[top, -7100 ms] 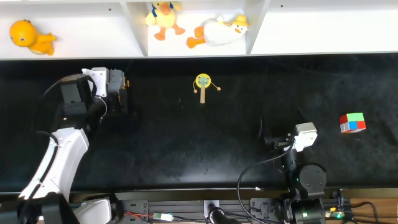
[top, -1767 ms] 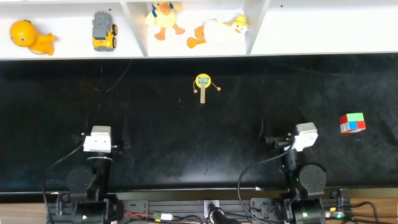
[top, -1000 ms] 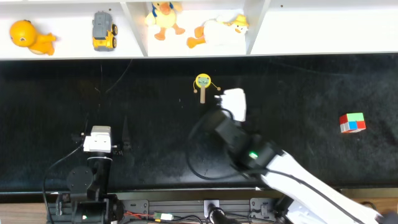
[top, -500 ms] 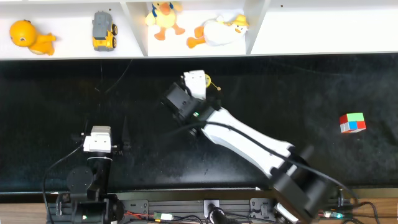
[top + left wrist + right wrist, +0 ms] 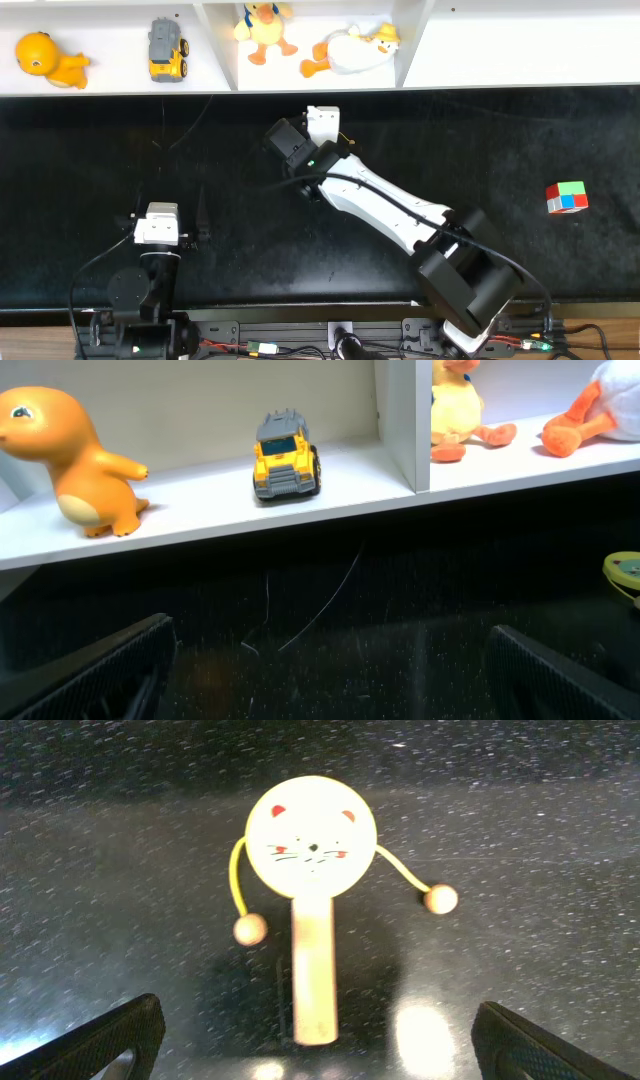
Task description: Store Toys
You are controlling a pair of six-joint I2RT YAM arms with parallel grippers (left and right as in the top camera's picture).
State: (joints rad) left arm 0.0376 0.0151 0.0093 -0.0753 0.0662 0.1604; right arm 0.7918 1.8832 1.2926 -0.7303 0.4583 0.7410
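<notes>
Rattle drum (image 5: 311,850) — cat face drawn | right fingers (image 5: 110,1040) spread over it

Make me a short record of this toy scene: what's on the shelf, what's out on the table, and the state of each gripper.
Shelf, left compartment: orange figure, yellow truck
Shelf, middle compartment: yellow duck plush, white duck plush
On the black table: rattle drum, colour cube
Right gripper: open, over the rattle drum, handle end between its fingers, no contact
Left gripper: open, holding nothing, near its base, facing the shelf
</notes>
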